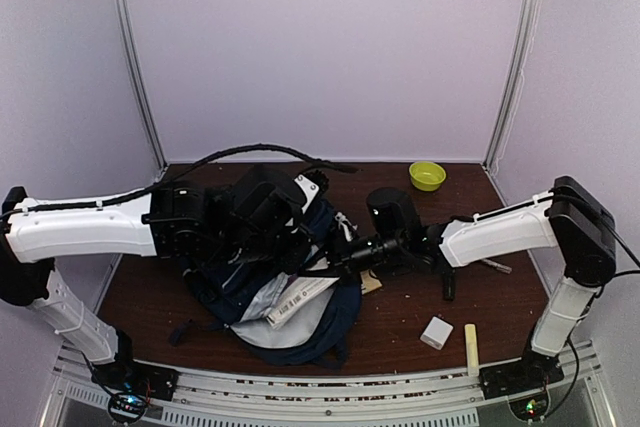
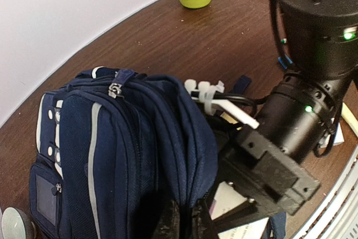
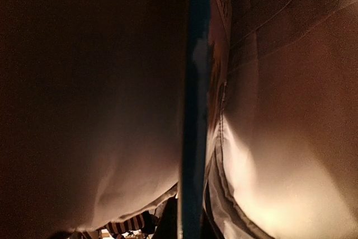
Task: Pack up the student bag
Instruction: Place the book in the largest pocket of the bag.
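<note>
– Student bag (image 2: 123, 155): state its position and your grip.
– It is at the centre of the table (image 1: 400, 302), between my two arms, with its mouth toward 3 o'clock in the overhead view. My left pincer (image 2: 185, 228) is nearly closed, and the rim fabric runs down between its fingers, so I judge that it holds the mouth open. My right pincer (image 1: 340, 260) is inside the bag. Its own camera shows only dim lining and one blue flat edge (image 3: 190, 110), so I cannot tell how far it is open or whether it holds anything.
– List the hazards.
– First, if the rim slips from my left fingers, the mouth falls onto my right wrist. Second, when I pull my right arm out, its cable ties (image 2: 204, 90) may catch on the rim or drag the contents out. Third, my two wrists are close together, and a careless move would knock them against each other.
– Give the count.
– There is one bag. One green bowl (image 1: 427, 175) is at 2 o'clock from it. One white block (image 1: 436, 332) and one pale stick (image 1: 471, 335) lie side by side at 4 o'clock. All three are outside the bag.
</note>
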Controlling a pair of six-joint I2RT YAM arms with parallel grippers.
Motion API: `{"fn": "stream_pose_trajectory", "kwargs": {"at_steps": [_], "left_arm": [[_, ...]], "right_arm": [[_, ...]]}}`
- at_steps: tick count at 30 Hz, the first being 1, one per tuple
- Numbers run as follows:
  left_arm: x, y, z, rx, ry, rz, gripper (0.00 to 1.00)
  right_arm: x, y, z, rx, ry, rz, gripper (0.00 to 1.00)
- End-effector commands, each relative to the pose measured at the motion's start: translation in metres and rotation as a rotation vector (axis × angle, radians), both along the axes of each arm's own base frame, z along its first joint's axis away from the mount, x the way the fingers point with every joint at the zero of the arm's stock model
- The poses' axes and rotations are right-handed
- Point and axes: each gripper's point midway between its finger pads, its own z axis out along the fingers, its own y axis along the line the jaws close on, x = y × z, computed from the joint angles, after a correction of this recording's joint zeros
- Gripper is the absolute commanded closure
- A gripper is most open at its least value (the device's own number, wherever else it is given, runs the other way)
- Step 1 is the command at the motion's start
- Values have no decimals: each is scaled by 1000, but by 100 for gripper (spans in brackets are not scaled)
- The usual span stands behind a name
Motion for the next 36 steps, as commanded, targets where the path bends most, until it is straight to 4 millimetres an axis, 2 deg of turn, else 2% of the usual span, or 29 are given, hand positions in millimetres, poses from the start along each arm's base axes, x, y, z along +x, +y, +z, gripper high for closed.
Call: {"fn": "stream_pose_trajectory", "kwargs": {"at_steps": [1, 6, 8, 14, 19, 22, 25, 35, 36], "left_arm": [[-7, -19, 38, -166, -42, -66, 100], [-9, -22, 41, -182, -38, -83, 100], [-11, -22, 42, -197, -35, -88, 100], [-15, -28, 36, -232, -18, -114, 100], [-15, -30, 31, -239, -17, -114, 100], [-11, -26, 27, -212, -19, -90, 100], [-9, -23, 23, -199, -21, -69, 100], [-4, -18, 14, -165, -19, -35, 100], [-3, -18, 13, -162, -18, -34, 100]], "right_arm": [[41, 16, 19, 9, -202, -74, 100], [67, 33, 29, 64, -201, -163, 100], [76, 37, 24, 44, -208, -186, 100], [90, 36, -15, -92, -191, -234, 100], [96, 33, -28, -147, -208, -252, 89], [95, 23, -31, -182, -225, -265, 81], [92, 9, -19, -202, -273, -287, 75], [77, -37, -8, -337, -371, -311, 49], [75, -42, -7, -341, -376, -315, 45]]}}
